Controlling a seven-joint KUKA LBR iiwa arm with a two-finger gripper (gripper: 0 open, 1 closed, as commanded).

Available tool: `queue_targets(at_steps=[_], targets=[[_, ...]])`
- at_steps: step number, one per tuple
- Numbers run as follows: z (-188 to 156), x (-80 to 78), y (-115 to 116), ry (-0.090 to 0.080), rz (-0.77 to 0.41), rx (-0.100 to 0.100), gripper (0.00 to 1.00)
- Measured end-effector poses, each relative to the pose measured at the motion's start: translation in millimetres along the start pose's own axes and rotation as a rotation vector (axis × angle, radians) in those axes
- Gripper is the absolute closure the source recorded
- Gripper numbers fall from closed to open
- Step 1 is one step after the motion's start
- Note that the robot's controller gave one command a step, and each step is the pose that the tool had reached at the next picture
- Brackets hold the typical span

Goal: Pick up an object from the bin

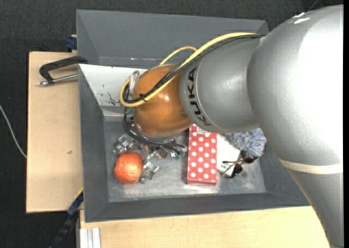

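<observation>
- A large, smooth, silver-grey rounded arm link [305, 94] has a satin metal sheen. A thin pale seam [313, 168] curves across its lower part.
- A silver-grey cylindrical segment [223, 94] joins it, with black block letters "KUKA" [192, 98] printed along its end.
- A glossy orange dome-shaped cover [158, 108] sits at the wrist.
- A thin yellow cable [234, 37] runs along the segment and loops over the orange cover, with a dark cable beside it.
- Black cables [136, 132] curl beneath the cover.
</observation>
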State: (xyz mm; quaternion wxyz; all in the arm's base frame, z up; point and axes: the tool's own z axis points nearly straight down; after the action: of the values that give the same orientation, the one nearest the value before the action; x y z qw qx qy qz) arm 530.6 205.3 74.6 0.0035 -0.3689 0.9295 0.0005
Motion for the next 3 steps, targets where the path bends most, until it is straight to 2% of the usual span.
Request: queue_targets(at_steps=[3], targets=[[0.0,0.0,0.0,0.000,0.000,0.000,1.00]])
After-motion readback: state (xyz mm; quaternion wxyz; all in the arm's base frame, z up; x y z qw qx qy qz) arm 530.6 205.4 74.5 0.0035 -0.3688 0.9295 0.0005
